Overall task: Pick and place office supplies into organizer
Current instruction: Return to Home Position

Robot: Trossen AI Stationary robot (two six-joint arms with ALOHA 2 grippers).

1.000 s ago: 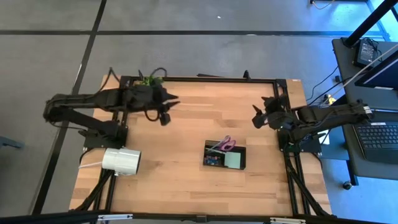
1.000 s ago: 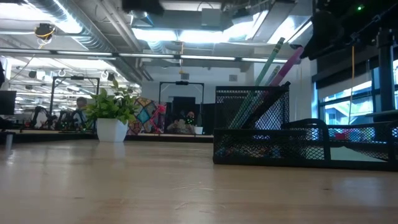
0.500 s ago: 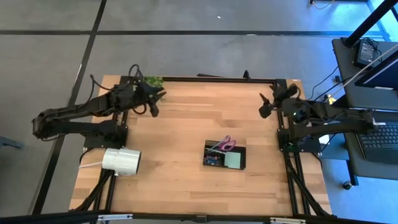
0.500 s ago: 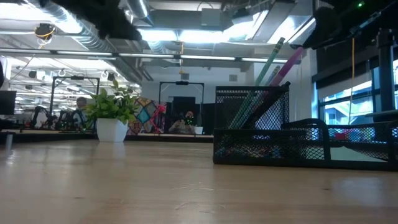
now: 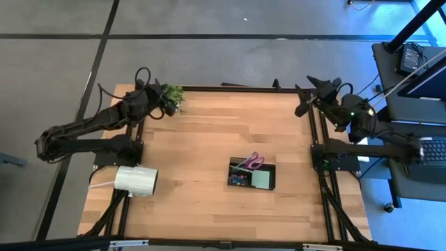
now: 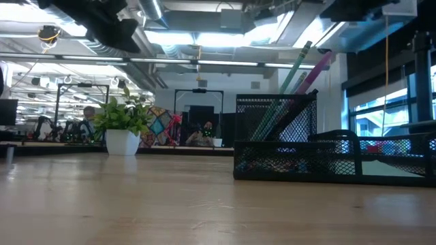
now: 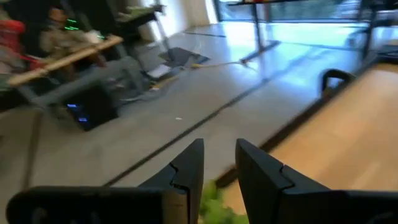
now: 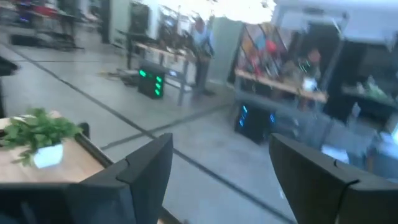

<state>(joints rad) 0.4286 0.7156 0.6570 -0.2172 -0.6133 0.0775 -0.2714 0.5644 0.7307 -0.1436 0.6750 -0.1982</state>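
Two arms, two claws, both pulled off to the far corners of the tabletop (image 5: 202, 139). The left claw (image 5: 164, 104) sits at the far corner on its own side, just beside the one small plant (image 5: 173, 92). In the left wrist view this claw (image 7: 219, 165) has its fingers (image 7: 186, 171) parted by only a narrow gap, released and holding nothing, with green leaves of the plant (image 7: 214, 208) right below the tips. The right claw (image 5: 306, 96) hangs over the opposite far corner at the table frame. In the right wrist view this claw (image 8: 221, 149) has its fingers (image 8: 146, 171) spread wide, empty, and the plant (image 8: 40, 134) shows far across from it. One black organizer (image 5: 252, 173) lies on the middle of the tabletop, well apart from both claws and toward the near edge from each. Inside it are one pair of purple-handled scissors (image 5: 254, 162), one pale green sticky-note pad (image 5: 262, 180) and some small blue bits (image 5: 239, 183), too small to count. The low view shows the mesh organizer (image 6: 327, 156) with at least two slanted slim sticks (image 6: 294, 68) rising from its tall section, one green and one pinkish. One white roll (image 5: 136, 180) lies near the tabletop's edge on the left claw's side, well apart from that claw and outside the organizer.
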